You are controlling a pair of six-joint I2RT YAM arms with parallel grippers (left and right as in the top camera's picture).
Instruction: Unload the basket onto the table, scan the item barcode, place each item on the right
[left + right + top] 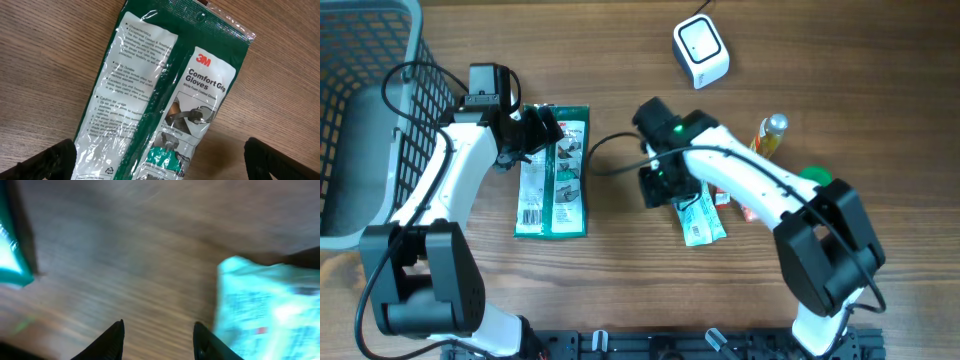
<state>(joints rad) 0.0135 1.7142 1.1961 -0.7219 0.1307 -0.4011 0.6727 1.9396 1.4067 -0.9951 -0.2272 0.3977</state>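
1. Wooden table [620, 290]: only the overhead view gives us the full layout. A green glove packet [552, 170] lies flat left of centre. A white scanner [701, 50] sits well apart from it at the far side, and a grey basket [370, 40] stands at the left edge.
2. Only the left wrist view makes the packet's print legible. We read "3M Comfort Grip Gloves" on a white panel, with a block of fine text beside it, all under crinkled clear film on green backing.
3. The overhead view alone shows a white label at the packet's near-left corner. It is small, but we can tell that it carries the barcode.
4. The left gripper [165, 167] hangs over the glove packet with its fingers spread fully wide, and it grips nothing.
5. The right gripper [160, 342] appears in a blurred view. Its fingertips stand partly apart over bare wood and hold nothing. A small pale packet [270, 310] lies just beside them.
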